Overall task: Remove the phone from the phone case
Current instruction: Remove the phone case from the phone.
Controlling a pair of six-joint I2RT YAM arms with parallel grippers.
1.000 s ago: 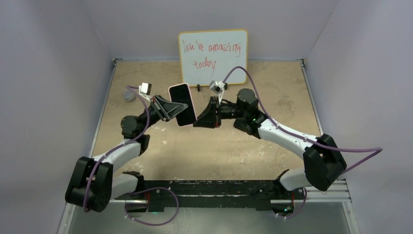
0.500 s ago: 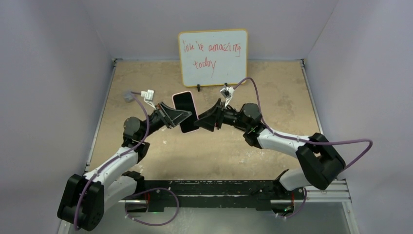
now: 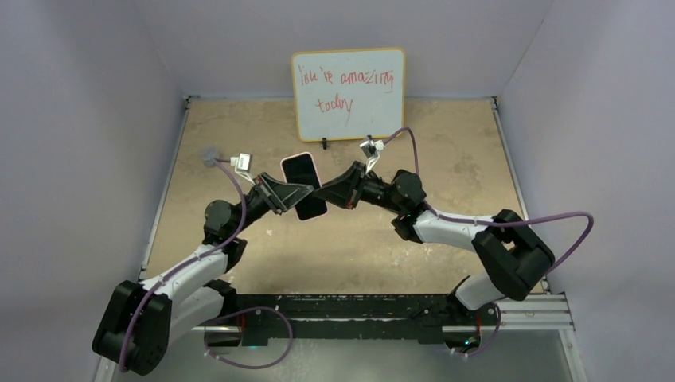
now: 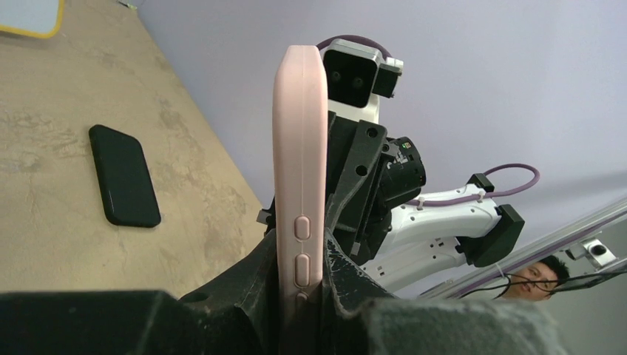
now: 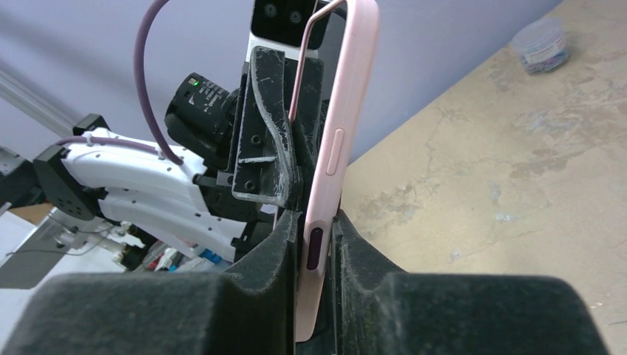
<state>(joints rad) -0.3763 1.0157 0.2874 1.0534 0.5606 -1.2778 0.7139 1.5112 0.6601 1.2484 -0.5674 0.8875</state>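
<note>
Phone case hangs above the surface, my left jaws and right jaws both clamped on its edges. Its dark face suggests the phone remains inside, though I can't be sure. A black slab lies below.

Overhead; wrist close-ups sharing phone case

The phone case is showing pale pink around a black face. The bench is looking mottled tan. The whiteboard is wearing a yellow frame and red handwriting. The cable is showing purple, the arm white with black joints.
</note>
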